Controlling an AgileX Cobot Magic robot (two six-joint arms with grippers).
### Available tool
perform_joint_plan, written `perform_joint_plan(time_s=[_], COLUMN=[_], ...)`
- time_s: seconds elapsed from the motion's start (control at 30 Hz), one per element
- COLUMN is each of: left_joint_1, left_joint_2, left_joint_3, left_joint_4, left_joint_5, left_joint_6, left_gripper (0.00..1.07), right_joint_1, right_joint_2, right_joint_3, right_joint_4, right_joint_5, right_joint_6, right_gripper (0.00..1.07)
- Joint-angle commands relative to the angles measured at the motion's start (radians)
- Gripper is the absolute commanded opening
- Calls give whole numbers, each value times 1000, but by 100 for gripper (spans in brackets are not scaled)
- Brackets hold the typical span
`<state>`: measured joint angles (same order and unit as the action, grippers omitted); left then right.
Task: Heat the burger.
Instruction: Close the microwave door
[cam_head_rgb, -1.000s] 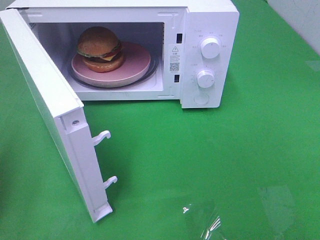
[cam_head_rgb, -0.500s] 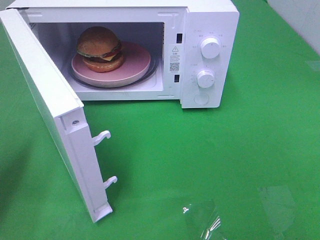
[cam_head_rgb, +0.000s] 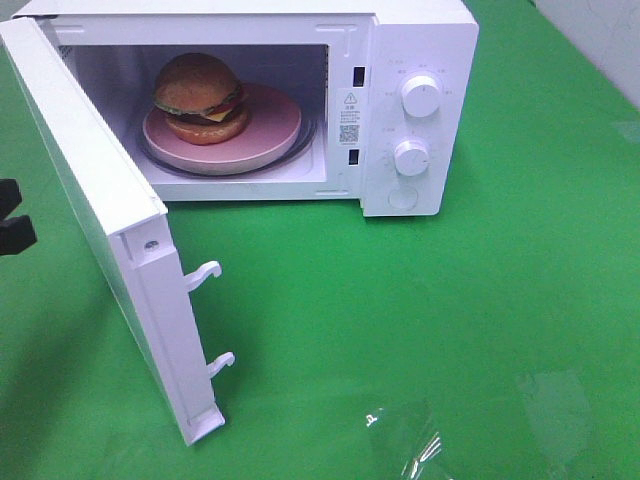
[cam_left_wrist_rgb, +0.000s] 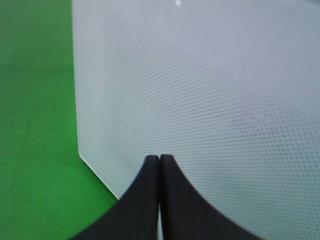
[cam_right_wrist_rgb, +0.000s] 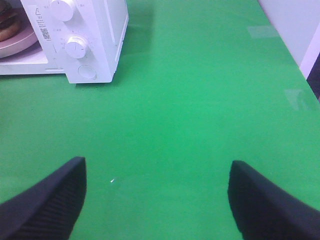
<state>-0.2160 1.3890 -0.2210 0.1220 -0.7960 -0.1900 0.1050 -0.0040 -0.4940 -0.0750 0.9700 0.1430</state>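
The burger (cam_head_rgb: 198, 95) sat inside the open microwave (cam_head_rgb: 420, 30), on a round pink plate (cam_head_rgb: 272, 125) that rested on the glass turntable (cam_head_rgb: 312, 135). It lay toward the left and back of the plate rather than at its middle. Its domed bun was on top, with lettuce, cheese and a dark patty showing at the side.

The microwave stood toward the far edge of the green counter (cam_head_rgb: 470, 300). Its door (cam_head_rgb: 90, 180) was swung wide out toward the near left corner, and two white latch hooks (cam_head_rgb: 205, 273) stuck out from the door's free edge. On the control panel, two white knobs (cam_head_rgb: 420, 95) sat one above the other, with a round button (cam_head_rgb: 402, 197) below them.

The left claw (cam_left_wrist_rgb: 159, 157) was fully closed, its two black fingers (cam_left_wrist_rgb: 142, 200) pressed together with nothing between them. Its tips pointed at the dotted outer face of the door, close to that face; whether they touched it could not be told. In the high view only a dark part of the left arm (cam_head_rgb: 14, 234) showed at the left edge, behind the door.

The right claw (cam_right_wrist_rgb: 157, 167) was spread wide and held nothing, its black fingers (cam_right_wrist_rgb: 55, 200) standing far apart above bare green counter. It was well away from the microwave, on the knob side. At the corner of its wrist view the plate's rim and a sliver of the burger showed inside the oven. The high view did not show this claw.
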Motion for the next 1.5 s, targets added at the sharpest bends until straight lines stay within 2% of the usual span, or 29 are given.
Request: perform_joint_plan(time_s=[0.03,0.1,0.2,0.23,0.3,0.33,0.37,0.47,0.67,0.73,0.77,0.87,0.97,1.0,1.03,1.1,1.2,1.27,1.37,1.5], left_joint_1=[-62,-128,-170,-206,-223,-266,-266,-333,-395,-432,-432,-470,-489,-503,-503,-507,-507,-507,-507,-507], left_joint_2=[19,51,71,92,102,127,127,181,251,288,288,340,363,388,388,438,450,505,520,587], left_joint_3=[-18,-27,-36,-56,-65,-92,-92,-146,-215,-274,-274,-364,-412,-467,-467,-575,-597,-702,-729,-847], left_joint_4=[-63,-112,-148,-184,-202,-231,-231,-274,-333,-386,-386,-458,-497,-547,-547,-618,-633,-653,-653,-655], left_joint_5=[-26,-33,-38,-39,-39,-37,-37,-34,-34,-32,-32,-29,-24,-5,-5,46,59,90,101,137], left_joint_6=[44,52,52,68,78,99,99,132,136,151,151,214,245,277,277,325,332,368,377,411], left_gripper=[0,0,0,0,0,0,0,0,0,0,0,0,0,0,0,0,0,0,0,0], right_joint_1=[-8,-8,-8,-8,-8,-8,-8,-8,-8,-8,-8,-8,-8,-8,-8,-8,-8,-8,-8,-8], right_joint_2=[-26,-26,-26,-26,-26,-26,-26,-26,-26,-26,-26,-26,-26,-26,-26,-26,-26,-26,-26,-26], right_joint_3=[2,2,2,2,2,2,2,2,2,2,2,2,2,2,2,2,2,2,2,2], right_joint_4=[2,2,2,2,2,2,2,2,2,2,2,2,2,2,2,2,2,2,2,2], right_joint_5=[-9,-9,-9,-9,-9,-9,-9,-9,-9,-9,-9,-9,-9,-9,-9,-9,-9,-9,-9,-9], right_joint_6=[8,8,8,8,8,8,8,10,10,10,10,10,10,10,10,10,10,10,10,10], right_gripper=[76,76,76,76,76,76,76,76,76,76,76,76,76,76,76,76,76,76,76,75])
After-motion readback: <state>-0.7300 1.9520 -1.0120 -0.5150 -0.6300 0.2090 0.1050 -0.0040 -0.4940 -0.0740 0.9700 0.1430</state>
